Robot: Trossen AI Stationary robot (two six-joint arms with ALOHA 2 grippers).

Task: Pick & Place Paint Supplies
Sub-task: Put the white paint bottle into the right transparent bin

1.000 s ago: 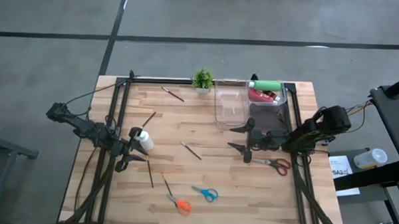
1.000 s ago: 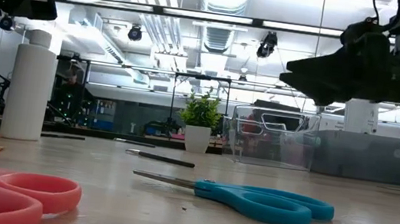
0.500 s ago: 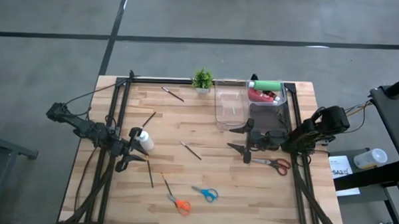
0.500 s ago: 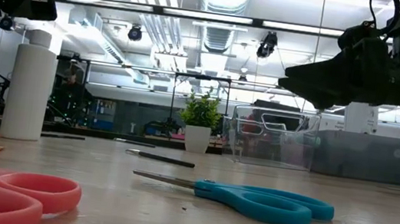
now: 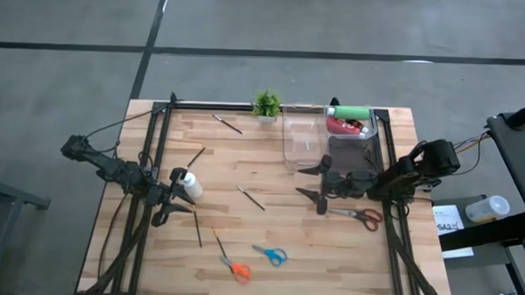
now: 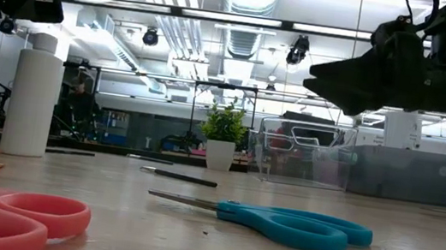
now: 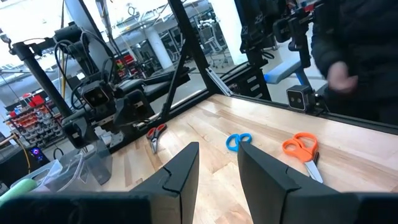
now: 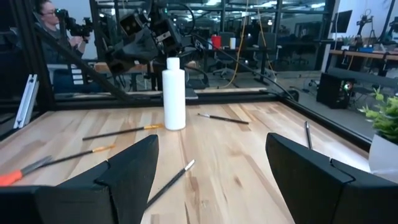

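Fingers of the right gripper [image 5: 317, 182] spread wide above the wooden worktop [image 5: 244, 164]; the left gripper [image 5: 175, 197], narrowly parted, holds nothing. Just beside it stands the upright white plastic squeeze bottle [image 5: 189, 186], probably light, slick and squashy, best gripped mid-body.

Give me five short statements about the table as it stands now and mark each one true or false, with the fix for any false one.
1. The white bottle stands upright on the wooden table. True.
2. The right end effector holds a brush. False: its fingers are spread wide with nothing between them.
3. The green bottle lies at the far end of the clear bin. True.
4. The blue scissors lie inside the clear bin. False: they lie on the table near the orange scissors.
5. The left end effector is beside the potted plant. False: it is right at the white bottle.
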